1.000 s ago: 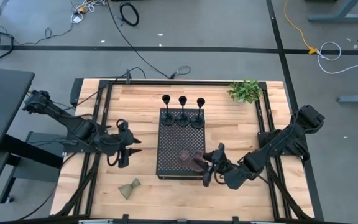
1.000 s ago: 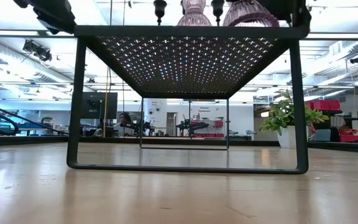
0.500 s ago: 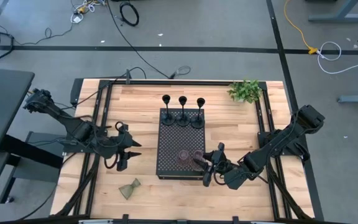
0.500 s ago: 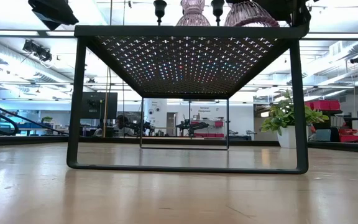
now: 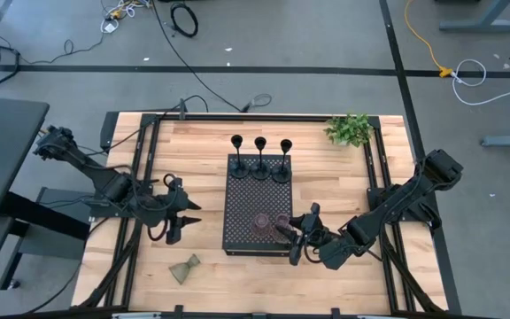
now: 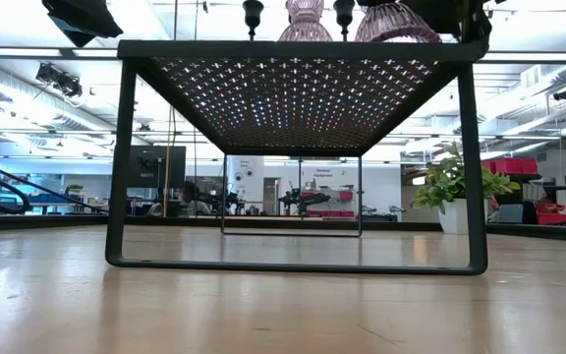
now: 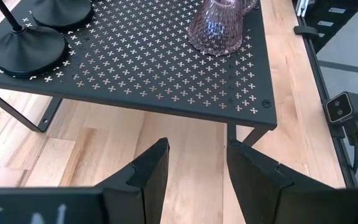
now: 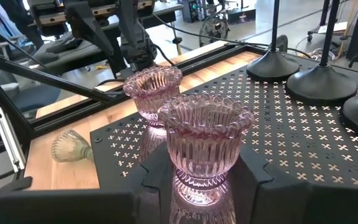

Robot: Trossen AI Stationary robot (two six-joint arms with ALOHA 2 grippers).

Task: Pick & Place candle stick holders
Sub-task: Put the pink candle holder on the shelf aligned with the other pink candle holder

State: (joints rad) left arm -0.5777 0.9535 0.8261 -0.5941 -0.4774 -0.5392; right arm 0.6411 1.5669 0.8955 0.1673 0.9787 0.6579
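Three slim black holders (image 5: pixel 260 164) stand at the far end of the black perforated tray (image 5: pixel 246 199). Two pinkish glass holders stand at its near end: one free (image 5: pixel 261 223), one (image 8: pixel 202 140) between the fingers of my right gripper (image 5: pixel 292 237). The olive-green holder (image 5: pixel 184 268) lies on its side on the table by the near edge; it also shows in the right wrist view (image 8: pixel 70 146). My left gripper (image 5: pixel 193 211) is open and empty, left of the tray; its fingers (image 7: pixel 148 171) point at the tray's edge. My right gripper holds the nearer pink glass holder by its lower part (image 8: pixel 194 183), pinched between the two fingers (image 8: pixel 154 180). The fingers come level from the table's near right side. The holder is upright, with its foot on the tray beside the other pink holder (image 8: pixel 153 90).
A small leafy plant (image 5: pixel 350 129) stands at the table's far right corner. The tray stands on thin legs (image 6: pixel 121 157) with open room under it. Black frame rails (image 5: pixel 140 168) run along both table sides. Bare wood lies left of the tray and along the near edge.
My left gripper has gone a little toward the table's near edge, still open and empty. My right gripper has kept its place at the pink holder.
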